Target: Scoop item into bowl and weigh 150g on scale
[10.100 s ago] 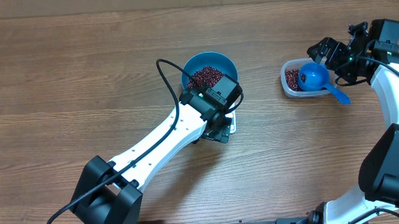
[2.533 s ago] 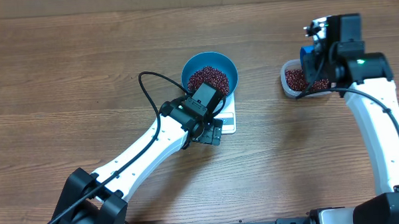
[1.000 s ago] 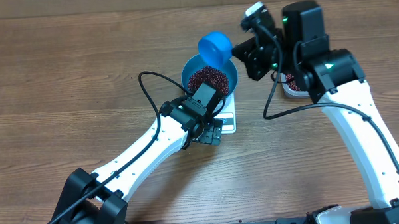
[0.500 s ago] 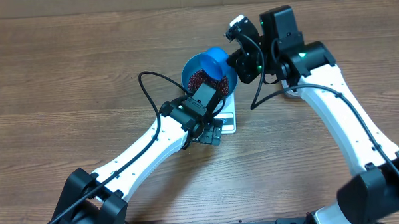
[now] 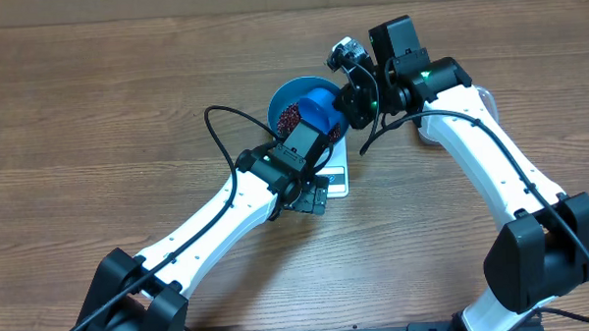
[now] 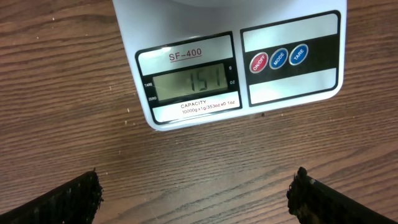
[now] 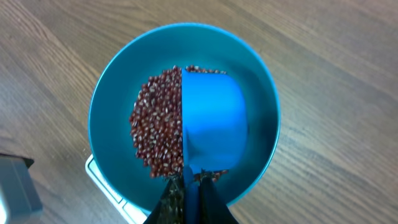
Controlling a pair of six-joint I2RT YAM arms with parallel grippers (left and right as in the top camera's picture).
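Note:
The bright blue bowl (image 7: 106, 93) stands on the white scale (image 6: 292, 93), with dark red-brown beans (image 7: 158, 130) heaped in its left half. My right gripper (image 7: 191, 186) is shut on the handle of a small blue scoop (image 7: 211, 124), which is tipped on its side inside the bowl (image 5: 284, 97). From overhead, the scoop (image 5: 319, 111) covers the bowl's right half and the right gripper (image 5: 349, 103) is at its right rim. My left gripper (image 6: 196, 196) hangs open over bare wood in front of the scale (image 5: 338, 180), whose display shows 151. Its fingers (image 6: 68, 199) hold nothing.
The wooden table (image 5: 96, 113) stretches around the scale. My right arm (image 5: 491, 168) reaches in from the right and hides the area beside the bowl. My left arm (image 5: 208, 223) crosses the table's middle from the lower left, with a black cable looping above it.
The right gripper has carried the scoop from above the bowl's far rim down into the bowl and turned it on its side. The left arm has not moved.

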